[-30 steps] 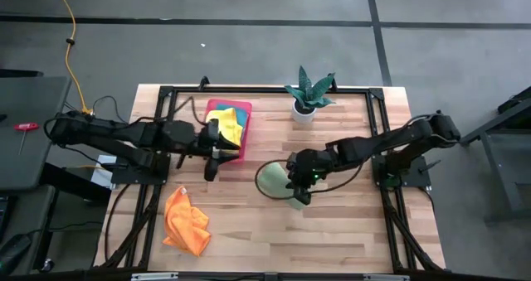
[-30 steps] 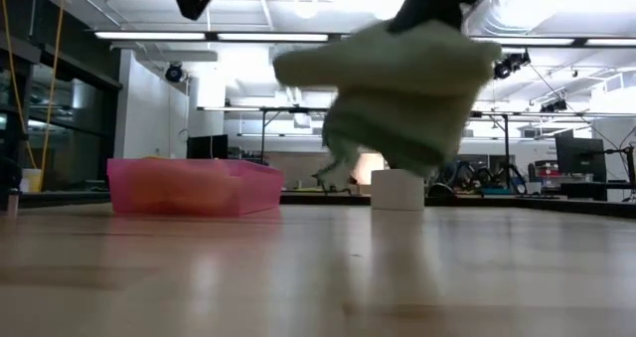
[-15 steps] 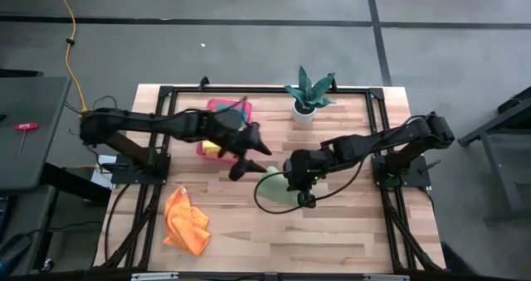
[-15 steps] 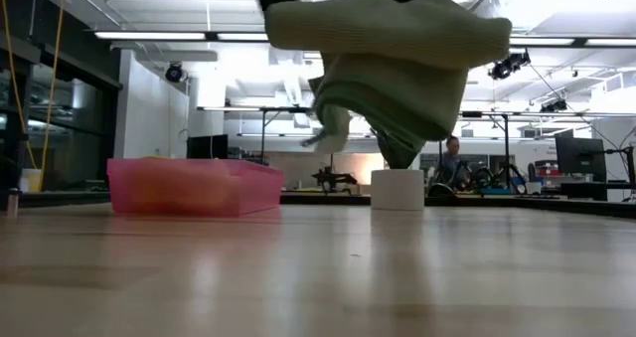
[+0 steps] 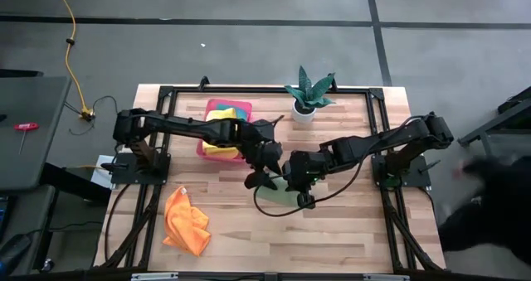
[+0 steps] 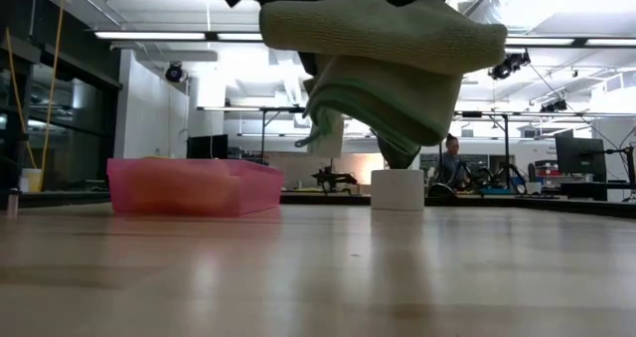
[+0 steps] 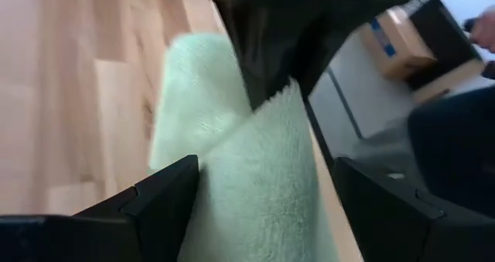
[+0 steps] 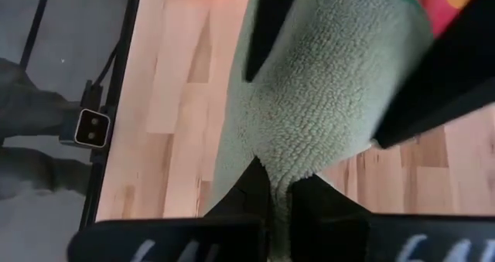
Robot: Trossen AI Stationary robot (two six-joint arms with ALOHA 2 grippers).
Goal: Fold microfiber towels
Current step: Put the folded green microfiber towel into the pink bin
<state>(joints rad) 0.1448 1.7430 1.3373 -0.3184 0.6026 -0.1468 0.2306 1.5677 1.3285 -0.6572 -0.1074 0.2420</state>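
While the right gripper (image 5: 300, 181) pinches the light green towel (image 6: 383, 64) in shut fingers near the middle of the wooden table (image 5: 348, 223), the cloth hangs clear of the tabletop, draped in a loose fold, as the low view shows. In the right wrist view the towel (image 8: 325, 84) rises straight out from between that gripper's two dark fingers (image 8: 251, 192), which meet on a bunched edge of it.

The left gripper (image 5: 264, 171) has reached across from the left side of the table and sits just beside the right one, against the same towel. Its fingers (image 7: 155, 204) stand wide apart, and in the left wrist view the green cloth (image 7: 255, 185) lies between them, filling the gap; the fingers flank the fold without closing on it.

Behind the left arm, the pink tray (image 5: 246, 109) holds a yellow towel (image 5: 222, 118) with a strip of teal towel (image 5: 235, 113) beside it. An orange towel (image 5: 186, 219) lies crumpled near the front left corner. A potted plant (image 5: 309, 94) stands at the back edge. At the far right of the high view a person (image 5: 489, 210) shows beyond the table.
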